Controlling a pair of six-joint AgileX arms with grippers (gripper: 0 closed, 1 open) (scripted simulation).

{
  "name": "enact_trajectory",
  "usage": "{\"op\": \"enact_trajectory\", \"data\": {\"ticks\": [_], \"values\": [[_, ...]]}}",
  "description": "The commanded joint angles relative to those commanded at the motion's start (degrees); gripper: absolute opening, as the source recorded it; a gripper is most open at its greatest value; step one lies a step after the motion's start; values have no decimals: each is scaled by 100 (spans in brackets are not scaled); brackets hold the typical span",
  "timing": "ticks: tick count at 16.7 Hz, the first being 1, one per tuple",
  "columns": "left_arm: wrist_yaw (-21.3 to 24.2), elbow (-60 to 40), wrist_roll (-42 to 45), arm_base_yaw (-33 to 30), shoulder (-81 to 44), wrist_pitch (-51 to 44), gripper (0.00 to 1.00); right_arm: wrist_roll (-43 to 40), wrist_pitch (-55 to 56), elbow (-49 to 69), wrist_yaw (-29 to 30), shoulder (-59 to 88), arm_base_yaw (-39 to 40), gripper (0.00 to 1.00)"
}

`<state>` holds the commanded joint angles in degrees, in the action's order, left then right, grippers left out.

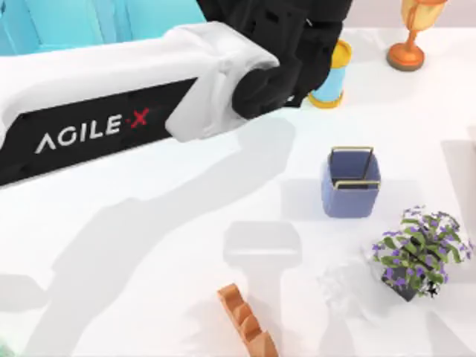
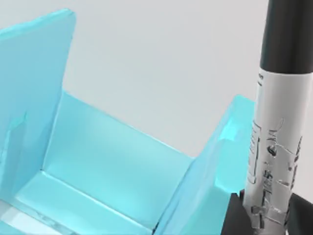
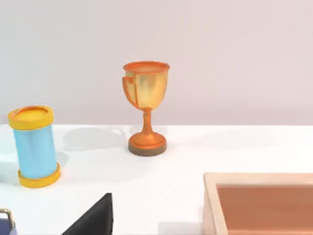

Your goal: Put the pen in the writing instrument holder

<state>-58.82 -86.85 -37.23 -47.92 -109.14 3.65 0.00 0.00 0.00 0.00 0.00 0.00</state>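
The left gripper (image 2: 266, 220) is clenched on the pen (image 2: 279, 147), holding it by its lower barrel so the pen stands upright, black cap uppermost, white-grey labelled section just above the dark fingers. From above, the left arm (image 1: 134, 97) reaches across the far left of the white table (image 1: 149, 245), its black wrist raised near the far edge, and casts a broad shadow on the surface. Behind the pen stands a turquoise open-sided bin (image 2: 98, 161), at the table's far left. The writing instrument holder (image 1: 351, 182), a periwinkle square cup with a gold rim, stands upright right of centre, well apart from the pen. Beyond it, at the far edge, is a light-blue cylinder (image 1: 329, 78) with yellow ends, and right of that a gold trophy (image 1: 411, 33). A purple-flowered plant (image 1: 419, 249) sits near right. An orange ridged object (image 1: 248, 323) lies at the near edge. An open tan box (image 3: 259, 203) appears in the right wrist view. I cannot tell the right gripper's state.
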Motion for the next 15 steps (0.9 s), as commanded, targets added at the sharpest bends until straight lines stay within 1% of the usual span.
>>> {"op": "enact_trajectory", "data": {"ticks": [4, 6, 8, 10, 11, 15], "values": [[-1719, -1580, 1436, -962, -1805, 797, 0, 0, 0, 0, 0, 0, 0, 100], [-2439, -2235, 2014, -1365, -2557, 1104, 0, 0, 0, 0, 0, 0, 0, 100], [-3016, -2757, 2468, -1688, -3158, 1336, 0, 0, 0, 0, 0, 0, 0, 100], [-3411, -3115, 2775, -1911, -3570, 1486, 0, 0, 0, 0, 0, 0, 0, 100], [-3527, -3220, 2866, -1977, -3692, 1528, 0, 0, 0, 0, 0, 0, 0, 100], [-3588, -3275, 2913, -2011, -3757, 1550, 0, 0, 0, 0, 0, 0, 0, 100]]}}
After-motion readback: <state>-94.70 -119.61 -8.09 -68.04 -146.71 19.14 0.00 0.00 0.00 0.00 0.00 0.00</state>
